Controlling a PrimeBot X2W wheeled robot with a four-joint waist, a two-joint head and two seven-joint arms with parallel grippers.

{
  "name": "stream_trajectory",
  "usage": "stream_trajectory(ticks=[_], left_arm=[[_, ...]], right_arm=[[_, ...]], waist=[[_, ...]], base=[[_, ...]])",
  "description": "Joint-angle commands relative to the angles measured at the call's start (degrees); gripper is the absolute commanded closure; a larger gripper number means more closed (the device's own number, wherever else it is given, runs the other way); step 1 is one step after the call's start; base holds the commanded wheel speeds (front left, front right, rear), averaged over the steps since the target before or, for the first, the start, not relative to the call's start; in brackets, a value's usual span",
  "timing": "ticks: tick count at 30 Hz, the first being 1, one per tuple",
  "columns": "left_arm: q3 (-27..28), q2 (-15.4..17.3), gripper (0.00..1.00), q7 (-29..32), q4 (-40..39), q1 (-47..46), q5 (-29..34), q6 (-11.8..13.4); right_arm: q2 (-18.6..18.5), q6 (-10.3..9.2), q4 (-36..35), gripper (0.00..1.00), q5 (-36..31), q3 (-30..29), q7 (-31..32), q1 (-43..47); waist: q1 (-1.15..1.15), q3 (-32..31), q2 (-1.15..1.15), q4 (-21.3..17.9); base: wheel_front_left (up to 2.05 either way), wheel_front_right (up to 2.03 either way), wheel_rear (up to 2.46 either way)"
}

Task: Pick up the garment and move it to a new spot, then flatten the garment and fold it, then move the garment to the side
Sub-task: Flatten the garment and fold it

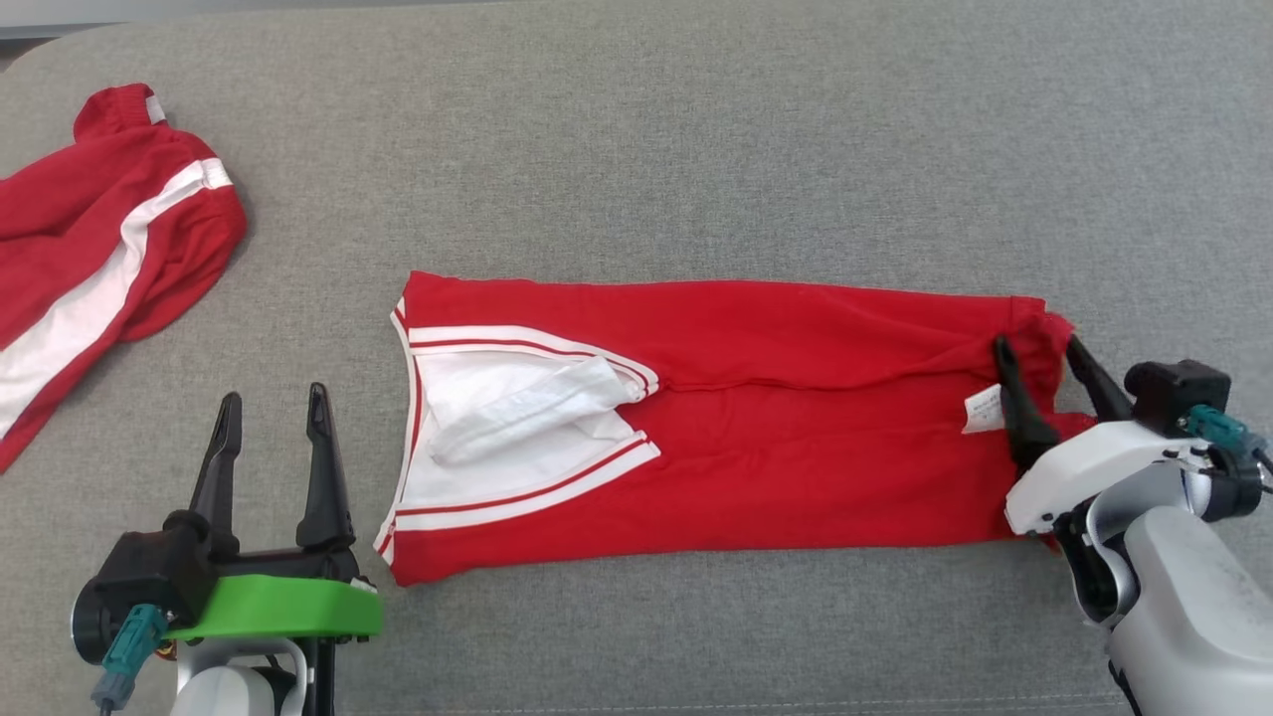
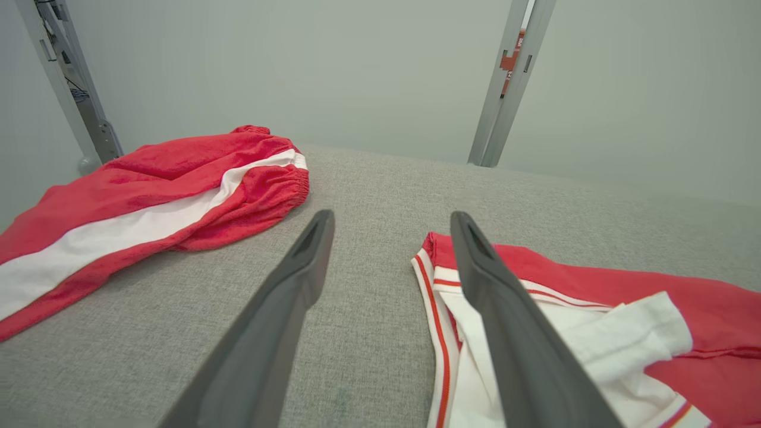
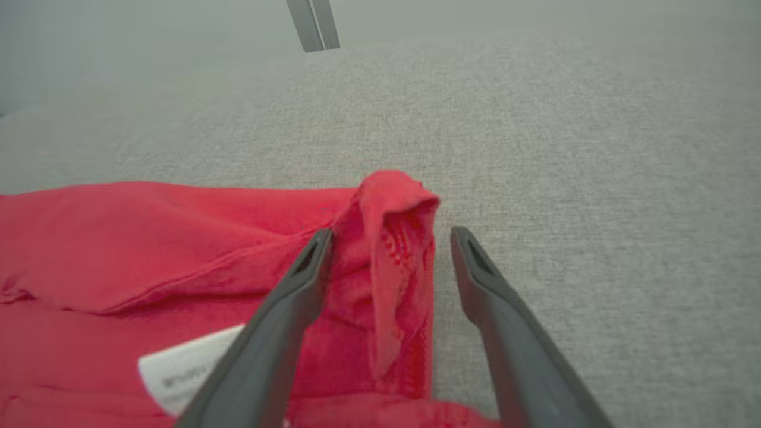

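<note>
Red cloth garment with white trim lies as a long strip on the grey woven surface. Left gripper and right gripper gape wide, empty. I'd press the puckered right-end corner flat before folding.

Two red garments are counted on one grey cloth surface: one folded garment at the middle, one crumpled garment at the far left. One white label is seen at the right. Two grippers are counted, the left gripper and the right gripper, each with two dark fingers. Two metal posts are seen beyond the far edge
</note>
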Motion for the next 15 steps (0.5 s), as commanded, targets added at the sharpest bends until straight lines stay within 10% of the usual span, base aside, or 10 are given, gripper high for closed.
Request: stream_trajectory(ticks=[1, 6, 7, 10, 15], left_arm=[[0.71, -0.25, 0.0, -0.15, 0.08, 1.01, 0.85, -0.57], [2.37, -1.24, 0.0, -0.15, 0.71, 1.21, 2.15, -1.65], [2.63, -1.28, 0.0, -0.15, 0.77, 1.21, 2.32, -1.74], [3.43, -1.53, 0.0, -0.15, 0.84, 0.93, 2.89, -2.15], [4.74, -1.75, 0.0, -0.15, 0.8, 1.08, 4.08, -2.6]], right_arm=[[0.2, -0.11, 1.1, 0.0, 0.51, 0.41, -0.17, -0.64], [1.67, -0.11, 5.28, 0.0, 2.86, 1.29, -0.64, 0.65], [2.0, -0.11, 5.8, 0.15, 3.52, 1.48, -0.62, 1.02], [3.28, -0.08, 6.59, 1.0, 5.74, 2.3, -0.84, 2.18], [2.67, -0.12, 6.21, 1.0, 8.28, 1.21, -2.03, 1.76]], waist=[[0.0, -0.08, 0.0, 0.25], [0.0, -0.32, 0.0, 0.44], [0.0, -0.37, 0.0, 0.42], [0.0, -0.55, 0.0, 0.41], [0.0, -1.3, 0.0, -0.2]], base=[[0.0, 0.0, 0.0], [0.0, 0.0, 0.0], [0.0, 0.0, 0.0], [0.0, 0.0, 0.0], [0.0, 0.0, 0.0]])
